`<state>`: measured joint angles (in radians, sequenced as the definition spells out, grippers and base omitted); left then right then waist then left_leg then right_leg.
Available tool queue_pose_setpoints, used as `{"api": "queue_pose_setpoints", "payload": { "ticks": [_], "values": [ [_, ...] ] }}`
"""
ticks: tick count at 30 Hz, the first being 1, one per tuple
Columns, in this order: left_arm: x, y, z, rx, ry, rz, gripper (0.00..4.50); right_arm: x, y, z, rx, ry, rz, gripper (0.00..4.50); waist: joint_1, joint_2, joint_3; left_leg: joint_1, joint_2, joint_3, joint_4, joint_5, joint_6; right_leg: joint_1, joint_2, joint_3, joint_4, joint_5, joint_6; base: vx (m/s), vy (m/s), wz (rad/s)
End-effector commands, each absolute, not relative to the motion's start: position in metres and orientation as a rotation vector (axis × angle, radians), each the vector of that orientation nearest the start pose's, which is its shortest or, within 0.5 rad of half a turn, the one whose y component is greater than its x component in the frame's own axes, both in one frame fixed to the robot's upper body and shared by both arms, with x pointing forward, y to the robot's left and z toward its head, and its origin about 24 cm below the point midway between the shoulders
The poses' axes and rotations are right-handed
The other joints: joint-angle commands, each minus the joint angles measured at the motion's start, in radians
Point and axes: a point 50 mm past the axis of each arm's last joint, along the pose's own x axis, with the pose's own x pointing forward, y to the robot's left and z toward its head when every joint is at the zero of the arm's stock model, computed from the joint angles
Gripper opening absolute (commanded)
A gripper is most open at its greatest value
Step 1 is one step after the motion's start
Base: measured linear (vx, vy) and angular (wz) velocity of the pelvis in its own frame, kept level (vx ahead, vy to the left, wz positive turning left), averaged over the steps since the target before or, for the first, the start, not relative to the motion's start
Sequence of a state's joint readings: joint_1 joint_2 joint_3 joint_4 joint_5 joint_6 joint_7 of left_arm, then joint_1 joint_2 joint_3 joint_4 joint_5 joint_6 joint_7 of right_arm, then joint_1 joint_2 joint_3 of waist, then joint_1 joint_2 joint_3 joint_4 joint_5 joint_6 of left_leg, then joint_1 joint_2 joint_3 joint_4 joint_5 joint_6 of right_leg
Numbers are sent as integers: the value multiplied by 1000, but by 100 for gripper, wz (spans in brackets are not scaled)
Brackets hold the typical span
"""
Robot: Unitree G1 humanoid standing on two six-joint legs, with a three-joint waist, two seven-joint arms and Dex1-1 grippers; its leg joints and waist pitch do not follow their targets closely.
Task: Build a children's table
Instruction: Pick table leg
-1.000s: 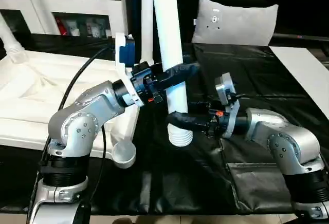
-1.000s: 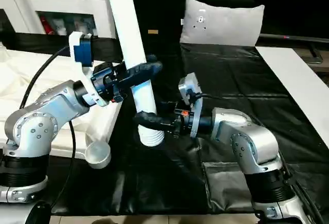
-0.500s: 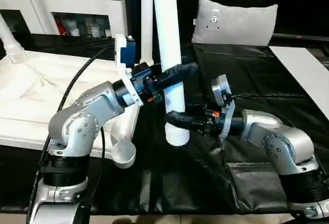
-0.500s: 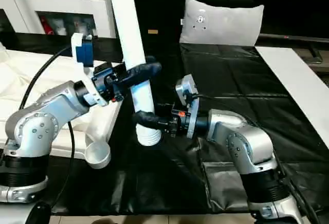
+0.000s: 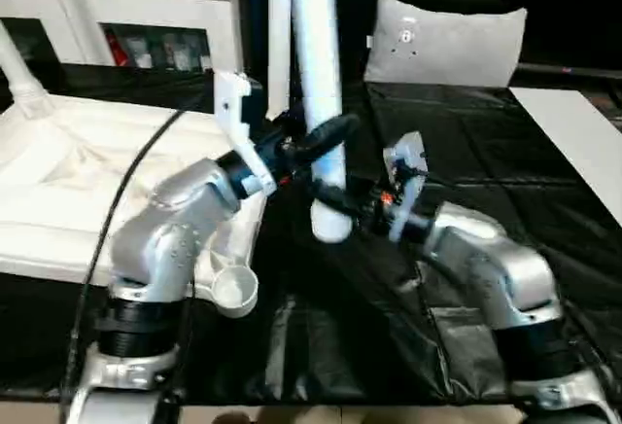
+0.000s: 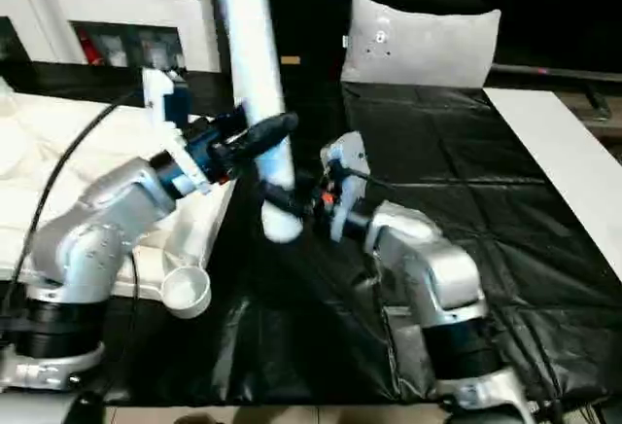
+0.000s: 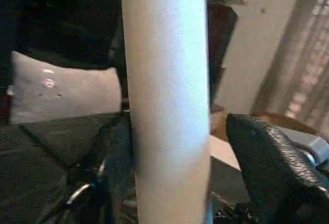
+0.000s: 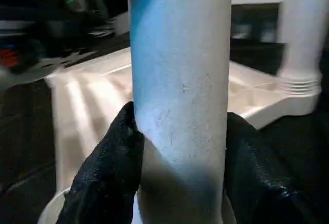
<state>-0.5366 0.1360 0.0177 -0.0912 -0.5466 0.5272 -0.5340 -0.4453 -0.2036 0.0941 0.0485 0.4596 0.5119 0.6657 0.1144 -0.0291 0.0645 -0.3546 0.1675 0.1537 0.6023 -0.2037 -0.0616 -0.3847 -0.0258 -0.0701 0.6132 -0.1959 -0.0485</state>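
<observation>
A white table leg (image 5: 319, 74) stands nearly upright, its ribbed lower end (image 5: 328, 224) lifted off the black mat. My right gripper (image 5: 337, 197) is shut on the leg just above that end; both pads (image 8: 108, 167) press its sides. Higher up, my left gripper (image 5: 326, 135) stands open around the leg: one finger (image 7: 117, 152) touches it, and the other finger (image 7: 270, 157) stands a slim gap away. The white table top (image 5: 58, 166) lies underside up at the left. A leg (image 5: 17, 69) stands in its far left corner, another (image 5: 279, 35) behind my left wrist. A round corner socket (image 5: 233, 288) shows near my left elbow.
Wrinkled black mat (image 5: 486, 142) covers the work surface to the right and front. A grey-white pillow (image 5: 442, 40) leans at the back. White glass-door cabinets (image 5: 126, 25) stand at the back left. A white board (image 5: 583, 142) lies along the right edge.
The leg's lower end has moved back above the mat and shifted slightly left with my right gripper. The leg has slid up through my left gripper, and both arms have drawn closer together.
</observation>
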Motion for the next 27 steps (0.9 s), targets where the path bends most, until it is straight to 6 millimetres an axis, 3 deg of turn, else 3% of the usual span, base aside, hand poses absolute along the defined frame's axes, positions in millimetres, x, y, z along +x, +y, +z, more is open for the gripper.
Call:
{"api": "queue_pose_setpoints", "payload": {
  "ticks": [1, 4, 7, 10, 15, 20, 27],
  "values": [
    [312, 91, 177, -297, -159, -836, 336, 311, -99, 123, 204, 68, 912, 189, -1, 3, -69, 0, 65, -16, -66, -63, 7, 57, -122, 66, -73, -170, -122, 0, 0, 0],
    [311, 85, 177, -342, -184, -789, 301, 312, -96, 122, 201, 50, 895, 189, -2, -1, -69, -3, 64, -16, -65, -56, 14, 58, -124, 67, -72, -163, -120, 0, 0, 0],
    [312, 79, 175, -352, -178, -752, 295, 313, -93, 120, 198, 44, 880, 189, -4, -2, -68, -4, 65, -16, -66, -55, 17, 58, -121, 66, -74, -171, -113, 0, 0, 0],
    [315, 67, 174, -356, -163, -724, 251, 314, -92, 120, 191, 36, 861, 189, -4, -2, -68, -2, 64, -15, -66, -64, 21, 56, -122, 67, -77, -193, -106, 0, 0, 0],
    [319, 65, 174, -342, -161, -691, 242, 315, -92, 120, 184, 29, 852, 189, -4, 1, -68, -2, 63, -16, -66, -69, 20, 55, -120, 66, -80, -200, -93, 0, 0, 0],
    [320, 65, 172, -325, -154, -671, 240, 314, -89, 119, 168, 24, 855, 189, -4, 1, -69, -1, 65, -17, -65, -62, 25, 56, -122, 67, -75, -159, -111, 0, 0, 0],
    [320, 65, 170, -306, -152, -676, 240, 314, -86, 119, 161, 24, 867, 189, -4, 0, -68, -1, 66, -17, -66, -70, 27, 56, -123, 66, -77, -179, -113, 0, 0, 0]
  ]
}}
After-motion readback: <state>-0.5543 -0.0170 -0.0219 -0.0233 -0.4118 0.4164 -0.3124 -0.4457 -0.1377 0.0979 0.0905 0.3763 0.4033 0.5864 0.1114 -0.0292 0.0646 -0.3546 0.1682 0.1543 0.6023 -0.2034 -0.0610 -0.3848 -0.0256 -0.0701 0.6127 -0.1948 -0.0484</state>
